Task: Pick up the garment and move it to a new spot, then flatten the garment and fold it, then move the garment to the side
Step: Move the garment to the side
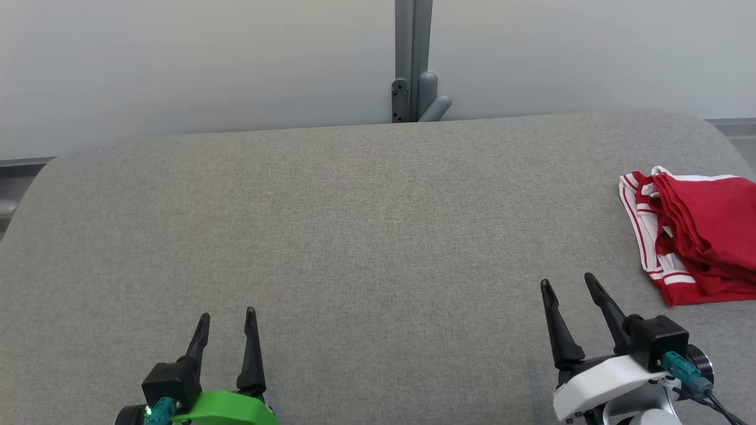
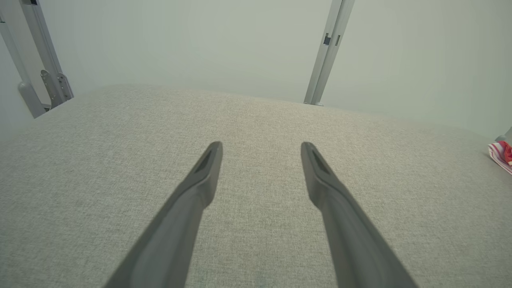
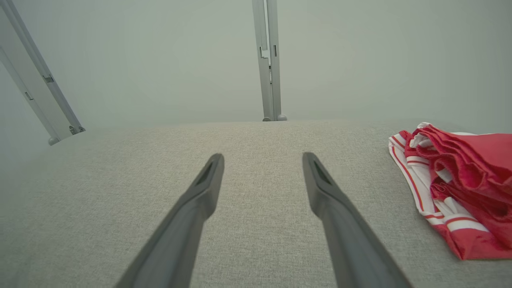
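I count one garment (image 1: 703,236), red with white stripes, and one grey table (image 1: 354,224). I have two grippers, my left gripper (image 1: 227,313) and my right gripper (image 1: 567,280), each with two dark fingers (image 1: 251,354), so four fingers together. Behind the table I count two metal posts, a middle post (image 3: 269,60) and a side post (image 3: 42,92).

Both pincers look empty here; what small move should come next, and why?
Probably keep the right pincer back, clear of the red-and-white garment. It stands open and empty, nearest the cloth, which lies folded at the right edge of the grey surface. The left pincer, also open, is far off.
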